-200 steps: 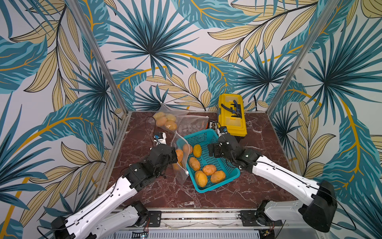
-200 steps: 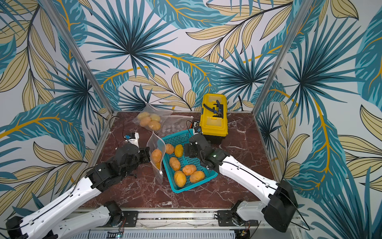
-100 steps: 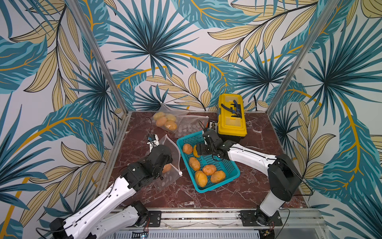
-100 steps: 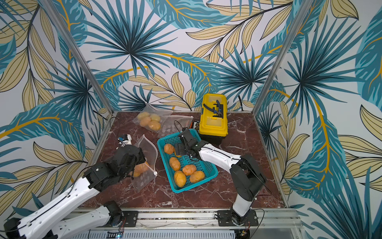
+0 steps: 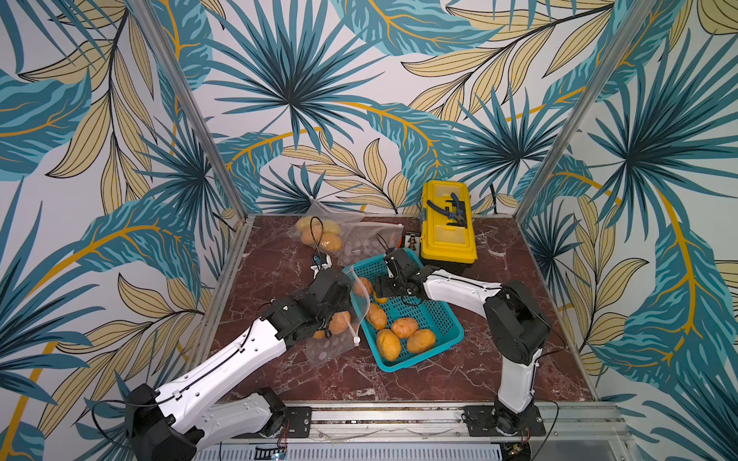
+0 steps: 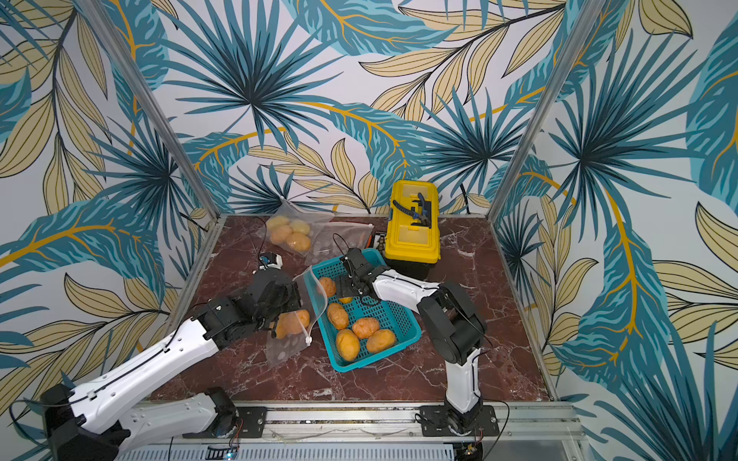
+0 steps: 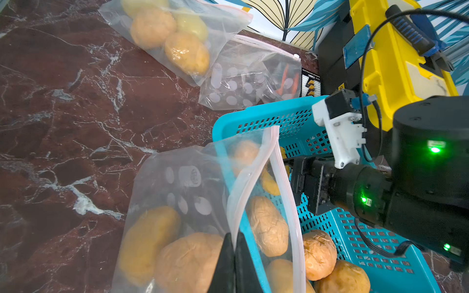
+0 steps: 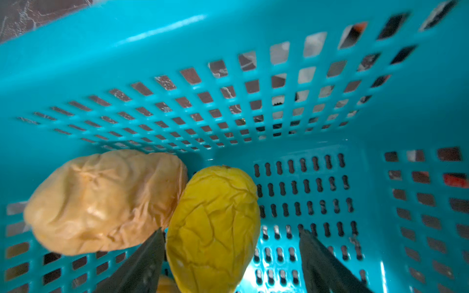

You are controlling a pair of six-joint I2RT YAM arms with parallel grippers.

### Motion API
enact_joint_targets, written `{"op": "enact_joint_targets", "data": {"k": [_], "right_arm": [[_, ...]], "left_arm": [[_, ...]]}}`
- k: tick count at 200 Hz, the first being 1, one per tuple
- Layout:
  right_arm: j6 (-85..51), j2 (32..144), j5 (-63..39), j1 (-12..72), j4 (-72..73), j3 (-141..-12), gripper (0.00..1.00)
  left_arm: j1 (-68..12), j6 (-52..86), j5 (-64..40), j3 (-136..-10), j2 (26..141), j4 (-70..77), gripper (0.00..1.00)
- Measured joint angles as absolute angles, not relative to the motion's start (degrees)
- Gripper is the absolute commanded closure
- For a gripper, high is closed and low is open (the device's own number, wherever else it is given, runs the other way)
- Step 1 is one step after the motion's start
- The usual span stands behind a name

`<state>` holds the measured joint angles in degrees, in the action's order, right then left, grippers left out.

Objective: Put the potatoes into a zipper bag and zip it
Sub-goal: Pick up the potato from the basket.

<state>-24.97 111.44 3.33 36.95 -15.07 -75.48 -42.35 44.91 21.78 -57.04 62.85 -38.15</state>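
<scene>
A: Where's the right gripper [image 8: 232, 231] sitting rn?
B: Down inside the teal basket [image 8: 228, 38], in the corner nearest the bag. Its jaws are standing wide, straddling a yellow potato [image 8: 215, 223]. One finger [image 8: 142, 263] is wedging in btw that one and a tan potato [image 8: 101, 200] lying against it. The other is hanging clear of the skin w/ a gap showing, so nothing's gripped yet.
A: Which way's the yellow one lying?
B: Its long axis is running straight out from the wrist, parallel w/ the fingers, so the jaws are facing its narrow width (a decent setup for a squeeze, I'd say). The tan neighbour is crowding one side and will prob get nudged.
A: And the left gripper [image 7: 234, 236]?
B: It's pinching the rim of the zipper bag [image 7: 177, 182], fingers fully together, and holding the mouth up and gaping. Two potatoes [image 7: 149, 236] are lying inside it.
A: Where's the bag sitting relative to the pick?
B: On the robot's left of the basket, in both top views. The zipper bag [image 5: 333, 351] is leaning its mouth over the basket's left rim, opening toward the right gripper. The carry I'm expecting is a short sideways hop to the left. The right arm is nearer the pick, and the left is tied up w/ the bag.
A: How much is waiting?
B: Four more are bunching at the basket's near end, plus the corner pair. The zip is standing open.
</scene>
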Motion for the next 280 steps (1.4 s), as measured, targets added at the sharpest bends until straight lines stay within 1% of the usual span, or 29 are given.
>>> {"op": "enact_joint_targets", "data": {"k": [20, 34, 70, 104, 127, 188, 241, 280], "right_arm": [[-25.3, 113.19, 2.48, 36.34, -15.33, -76.53, 0.19], [-25.39, 114.39, 1.85, 36.05, -15.59, -77.43, 0.22], [-25.93, 117.1, 0.16, 35.97, -16.51, -79.68, 0.36], [-26.33, 117.05, -1.15, 35.97, -17.06, -80.01, 0.52], [-26.35, 115.0, -1.1, 35.97, -17.17, -78.06, 0.57], [-26.48, 100.16, 0.21, 35.97, -17.39, -70.17, 0.65], [-26.61, 88.29, 1.23, 35.97, -17.45, -63.59, 0.68], [-27.18, 80.53, -0.34, 36.05, -18.11, -62.26, 0.68]], "left_arm": [[-42.35, 44.56, 21.47, -57.04, 62.39, -38.02, 1.0], [-42.35, 44.42, 21.34, -57.04, 62.0, -37.89, 1.0], [-42.35, 44.31, 20.93, -57.04, 61.43, -37.85, 1.0], [-42.35, 43.97, 20.32, -57.04, 60.82, -37.76, 1.0], [-42.35, 43.38, 19.57, -56.99, 60.27, -37.15, 1.0], [-42.35, 42.19, 17.26, -56.73, 59.77, -35.42, 1.0], [-42.35, 41.78, 16.53, -56.73, 59.9, -35.29, 1.0], [-42.35, 41.76, 16.21, -56.73, 59.94, -35.16, 1.0]]}}
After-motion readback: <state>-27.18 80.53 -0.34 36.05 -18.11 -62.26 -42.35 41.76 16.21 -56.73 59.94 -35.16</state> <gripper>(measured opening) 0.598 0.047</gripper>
